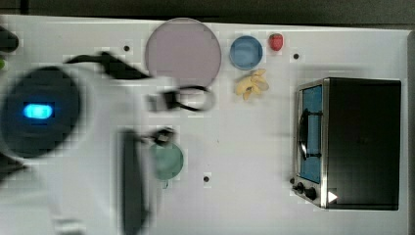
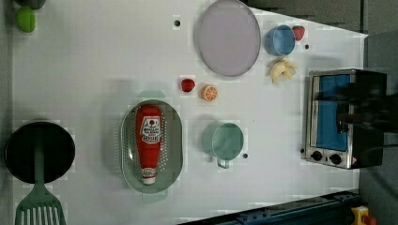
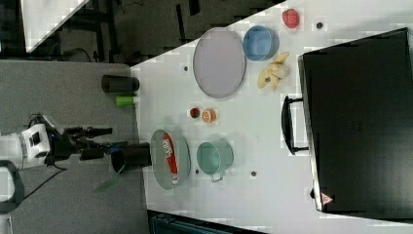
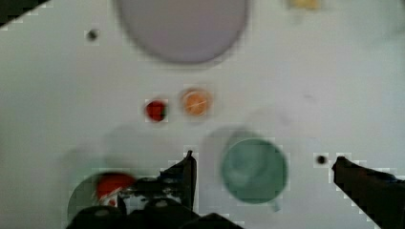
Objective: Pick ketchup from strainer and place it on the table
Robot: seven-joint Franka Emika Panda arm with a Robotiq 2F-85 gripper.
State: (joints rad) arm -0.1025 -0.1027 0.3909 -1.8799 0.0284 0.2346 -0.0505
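Observation:
The ketchup, a slim red bottle with a white cap and a white-and-red label, lies lengthwise in the pale green oval strainer on the white table. In the right view the ketchup rests in the strainer, and my gripper hangs well above them, apart from both. The wrist view shows my gripper open, its fingers wide apart with nothing between them. The ketchup's red end and the strainer lie off to one side of the fingers. In the top view my arm hides the strainer.
A teal cup stands beside the strainer. A small red fruit and an orange slice lie close by. Farther off are a grey-lilac plate, blue cup, strawberry, bananas, toaster oven, black pan and green spatula.

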